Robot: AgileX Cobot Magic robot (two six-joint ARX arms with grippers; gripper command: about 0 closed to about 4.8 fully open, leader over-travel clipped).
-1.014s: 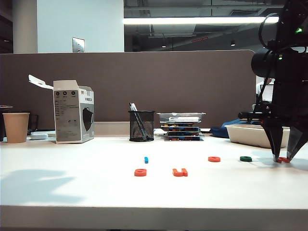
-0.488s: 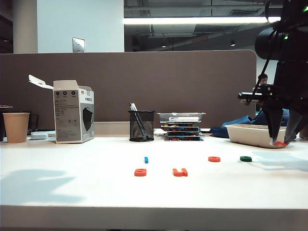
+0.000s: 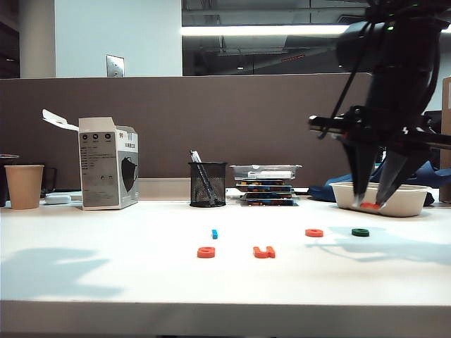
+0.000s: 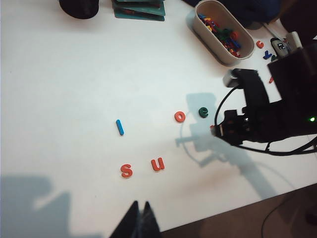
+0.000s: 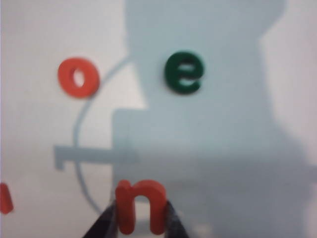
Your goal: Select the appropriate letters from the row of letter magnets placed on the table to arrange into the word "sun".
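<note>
My right gripper (image 3: 368, 203) hangs above the table (image 3: 106, 282), shut on the orange-red "n" (image 3: 371, 206), which shows pinched between both fingers in the right wrist view (image 5: 140, 203). Below it lie an orange-red "o" (image 5: 78, 77) and a green "e" (image 5: 184, 72). On the table the "s" (image 3: 206, 252) and "u" (image 3: 263, 252) lie side by side nearer the front. Behind them lie the small blue magnet (image 3: 214, 233), the "o" (image 3: 313, 232) and the "e" (image 3: 360, 232). My left gripper (image 4: 140, 204) is shut and empty, over the front edge near the "s" (image 4: 126, 171) and "u" (image 4: 157, 164).
A white tray (image 3: 412, 204) of loose letters stands at the back right, behind my right gripper. A mesh pen holder (image 3: 208, 184), a stack of flat cases (image 3: 266, 184), a white box (image 3: 107, 172) and a paper cup (image 3: 23, 186) line the back by the partition.
My right gripper has lifted the "n" off the table at the far right and carried it up and to the left. The left arm and the other letters have not moved.
</note>
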